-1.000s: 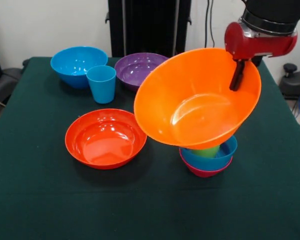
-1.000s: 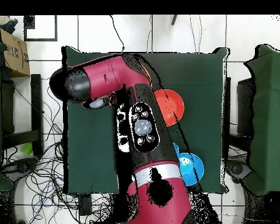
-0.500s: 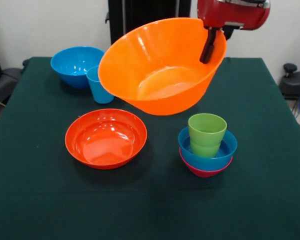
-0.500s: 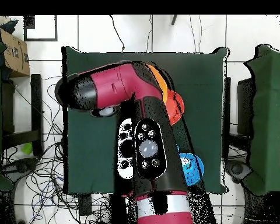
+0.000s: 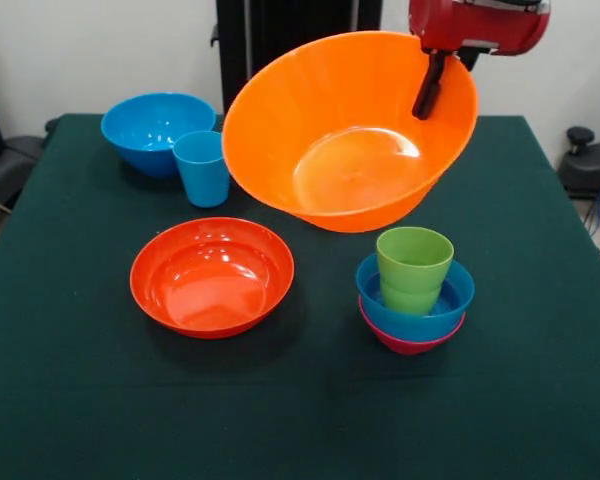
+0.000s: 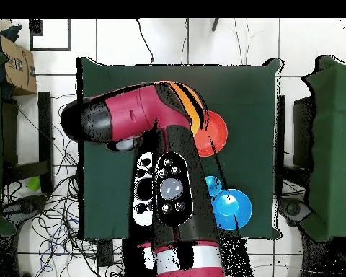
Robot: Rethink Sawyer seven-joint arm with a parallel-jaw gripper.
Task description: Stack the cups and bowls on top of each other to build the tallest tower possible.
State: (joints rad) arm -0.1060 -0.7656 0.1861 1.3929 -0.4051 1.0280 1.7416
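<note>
Above the counter [image 5: 540, 400], claw [image 5: 429, 92] pinches the rim of the big yellow-orange bowl [image 5: 350, 135], held tilted in the air, up and to the left of the green cup [image 5: 413, 270]. Cup sits in small blue bowl [image 5: 450, 300] over magenta bowl [image 5: 405, 345]. Carry step; next, level the bowl, centre it over the cup, lower.

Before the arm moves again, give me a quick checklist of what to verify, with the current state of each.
1. Grip on the big orange bowl: ok. The gripper is shut on its rim and the bowl hangs tilted above the table.
2. Bowl clear of the stack: ok. It hangs apart from the green cup.
3. Stack intact: ok. The cup stands upright in the small blue bowl, which sits in the magenta bowl.
4. Bowl centred over the cup: not ok. It hangs up and left of the cup.
5. Neighbours out of the way: ok. The red-orange bowl and light blue cup stand apart from the stack.
</note>
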